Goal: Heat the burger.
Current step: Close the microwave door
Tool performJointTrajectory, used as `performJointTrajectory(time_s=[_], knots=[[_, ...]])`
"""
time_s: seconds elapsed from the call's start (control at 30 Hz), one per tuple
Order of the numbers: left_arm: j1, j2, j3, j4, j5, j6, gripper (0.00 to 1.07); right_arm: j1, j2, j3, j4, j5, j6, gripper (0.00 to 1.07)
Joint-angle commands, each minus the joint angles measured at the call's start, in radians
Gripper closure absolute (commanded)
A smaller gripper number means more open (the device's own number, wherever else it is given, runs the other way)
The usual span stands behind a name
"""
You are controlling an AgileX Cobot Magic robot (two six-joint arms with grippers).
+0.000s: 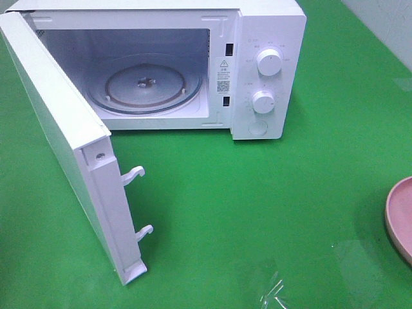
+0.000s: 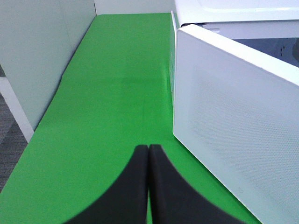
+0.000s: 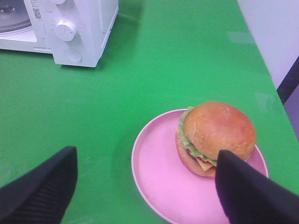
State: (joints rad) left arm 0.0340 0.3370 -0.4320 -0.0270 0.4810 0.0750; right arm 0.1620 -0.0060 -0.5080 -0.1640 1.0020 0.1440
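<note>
exterior high: microwave (image 1: 193,64) is sitting with its door (image 1: 64,148) swung fully open, glass turntable (image 1: 145,90) showing bare inside. Pink plate (image 1: 400,219) is peeking in well to the right of the microwave, near side. No arm is showing here.
left wrist: left gripper (image 2: 148,161) is sitting just outside the open door's outer face, fingers pressed together, holding nothing.
right wrist: right gripper (image 3: 140,186) is hovering above the plate (image 3: 154,172), fingers spread wide, gripping nothing. Burger (image 3: 216,137) is resting on the plate, right of the microwave (image 3: 70,28) and well apart from it; 1 finger (image 3: 252,191) is overlapping its edge in view, contact unclear.
step, my read: grabbing the burger. Centre it between both fingers, come down level, close on the bun sides gently so the layers aren't sliding, then lift clear of the rim before heading for the turntable.
</note>
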Motion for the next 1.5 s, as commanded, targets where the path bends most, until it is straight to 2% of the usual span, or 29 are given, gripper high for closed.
performJointTrajectory(time_s=[0.03,0.07,0.1,0.17,0.33,0.4,0.43,0.47,0.53,0.7,0.83,0.93,0.97,1.07,1.1,1.3,1.33,1.5], knots=[[0.000,0.023,0.043,-0.001,-0.134,0.001,1.07,-0.006,-0.023,0.002,0.005,-0.001,-0.010,0.31],[0.000,0.050,0.083,-0.001,-0.258,0.004,1.07,-0.006,-0.023,0.002,0.005,-0.001,-0.010,0.31],[0.000,0.050,0.083,-0.001,-0.258,0.004,1.07,-0.006,-0.023,0.002,0.005,-0.001,-0.010,0.31],[0.000,0.111,0.146,-0.001,-0.463,0.004,1.07,-0.006,-0.023,0.002,0.005,-0.001,-0.010,0.31],[0.000,0.172,0.186,-0.001,-0.600,0.004,1.07,-0.006,-0.023,0.002,0.005,-0.001,-0.010,0.31],[0.000,0.273,0.232,-0.001,-0.788,0.003,1.07,-0.006,-0.023,0.002,0.005,-0.001,-0.010,0.31],[0.000,0.273,0.232,-0.001,-0.788,0.003,1.07,-0.006,-0.023,0.002,0.005,-0.001,-0.010,0.31],[0.000,0.334,0.252,0.006,-0.882,0.000,1.07,-0.006,-0.023,0.002,0.005,-0.001,-0.010,0.31],[0.000,0.385,0.265,0.027,-0.952,-0.005,1.07,-0.006,-0.023,0.002,0.005,-0.001,-0.010,0.31],[0.000,0.478,0.271,0.061,-1.036,-0.013,1.07,-0.006,-0.023,0.002,0.005,-0.001,-0.010,0.31],[0.000,0.652,0.266,0.161,-1.169,-0.075,1.07,-0.006,-0.023,0.002,0.005,-0.001,-0.010,0.31],[0.000,0.709,0.266,0.199,-1.216,-0.101,1.07,-0.006,-0.023,0.002,0.005,-0.001,-0.010,0.31],[0.000,0.752,0.266,0.240,-1.258,-0.135,1.07,-0.006,-0.023,0.002,0.005,-0.001,-0.010,0.31],[0.000,0.774,0.266,0.265,-1.280,-0.150,1.07,-0.006,-0.023,0.002,0.005,-0.001,-0.010,0.31],[0.000,0.829,0.266,0.349,-1.344,-0.170,1.07,-0.006,-0.023,0.002,0.005,-0.001,-0.010,0.31],[0.000,0.897,0.256,0.461,-1.413,-0.212,1.07,-0.006,-0.023,0.002,0.005,-0.001,-0.010,0.31],[0.000,0.918,0.243,0.506,-1.411,-0.239,1.07,-0.006,-0.023,0.002,0.005,-0.001,-0.010,0.31],[0.000,0.953,0.227,0.554,-1.417,-0.267,1.07,-0.006,-0.023,0.002,0.005,-0.001,-0.010,0.31]])
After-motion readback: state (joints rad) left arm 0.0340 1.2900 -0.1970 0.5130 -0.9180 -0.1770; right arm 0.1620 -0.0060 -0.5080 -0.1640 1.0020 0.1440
